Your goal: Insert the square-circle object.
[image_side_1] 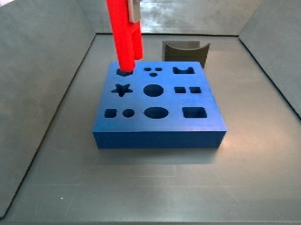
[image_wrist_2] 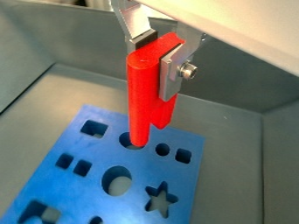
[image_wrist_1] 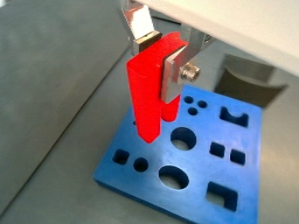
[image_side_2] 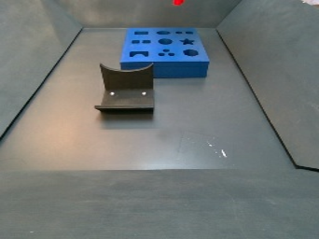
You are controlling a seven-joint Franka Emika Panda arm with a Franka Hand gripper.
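Note:
My gripper [image_wrist_1: 159,54] is shut on the upper part of the red square-circle object [image_wrist_1: 146,96], held upright; in the opposite wrist view the gripper [image_wrist_2: 156,54] grips the peg [image_wrist_2: 140,96] the same way. The peg's lower end is split into two legs. It stands over the blue slab with shaped holes [image_wrist_1: 198,166], [image_wrist_2: 193,179]. In a side view the peg [image_side_1: 122,35] comes down to a hole at the slab's [image_side_1: 159,134] far left corner. I cannot tell whether the tip is inside. In a side view only a red bit [image_side_2: 178,3] shows above the slab [image_side_2: 169,67].
A dark grey block with a curved notch [image_side_1: 185,51] stands just behind the slab, apart from it, and shows in a wrist view [image_wrist_1: 251,83] and a side view [image_side_2: 125,91]. Grey walls enclose the floor on all sides.

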